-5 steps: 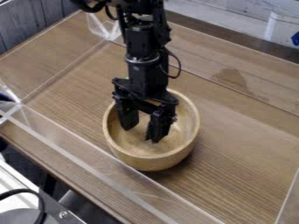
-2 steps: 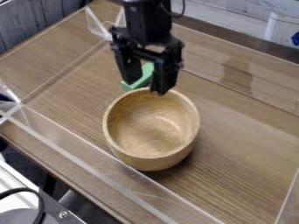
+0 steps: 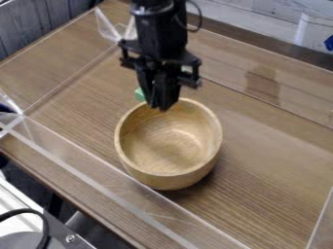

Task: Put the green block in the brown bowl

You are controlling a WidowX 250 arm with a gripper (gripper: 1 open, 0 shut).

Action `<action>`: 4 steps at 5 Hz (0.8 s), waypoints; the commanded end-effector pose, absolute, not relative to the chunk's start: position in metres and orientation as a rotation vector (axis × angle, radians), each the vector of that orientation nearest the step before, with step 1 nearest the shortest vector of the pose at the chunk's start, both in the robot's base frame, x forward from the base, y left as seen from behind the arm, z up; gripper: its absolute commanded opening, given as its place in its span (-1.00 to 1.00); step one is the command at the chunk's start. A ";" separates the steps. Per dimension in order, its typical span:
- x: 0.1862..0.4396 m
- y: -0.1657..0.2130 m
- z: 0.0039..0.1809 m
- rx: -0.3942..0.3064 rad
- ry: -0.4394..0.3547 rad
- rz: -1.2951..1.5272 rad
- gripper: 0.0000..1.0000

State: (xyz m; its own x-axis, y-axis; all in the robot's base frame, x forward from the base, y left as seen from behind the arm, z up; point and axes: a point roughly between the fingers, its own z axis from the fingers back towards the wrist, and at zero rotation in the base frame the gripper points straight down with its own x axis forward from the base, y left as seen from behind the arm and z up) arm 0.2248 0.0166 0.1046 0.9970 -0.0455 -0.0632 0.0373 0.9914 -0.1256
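A black robot arm (image 3: 158, 44) reaches down from the top of the view to a wooden worktop (image 3: 267, 156). A round, light brown bowl (image 3: 169, 182) stands upright on the worktop, nearest the viewer, and nothing shows inside it. One second ago the arm's dark fingers covered much of the bowl's hollow; now they have moved back, towards the far rim, and the pale interior is in plain view.

The green block (image 3: 139, 94) is just beyond the bowl's far rim, outside it. A moment ago a fair stretch of bright green showed behind the arm; now only a small patch peeks out at the left of the picture's dark shapes, the rest being hidden. The bowl looks to be in the same place throughout.

The claw (image 3: 158, 96) points down in front of the block. Its lower parts bunch into a narrower shape than before, but dark parts overlap, so whether it is spread, pressed together or pinching the block cannot be told.

For the task, this looks like the pick-up stage, with placing still to do. If the block is gripped, it likely needs raising over the rim and a short carry towards the viewer; a weak grip could drop it outside.
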 end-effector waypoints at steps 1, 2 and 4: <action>0.220 0.014 0.106 -0.105 0.028 -0.064 -1.00; 0.215 0.013 0.099 -0.098 0.037 -0.076 -1.00; 0.215 0.010 0.093 -0.100 0.046 -0.084 -1.00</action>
State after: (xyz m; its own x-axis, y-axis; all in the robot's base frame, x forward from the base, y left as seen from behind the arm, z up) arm 0.2100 0.0107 0.0857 0.9937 -0.0819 -0.0760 0.0734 0.9914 -0.1082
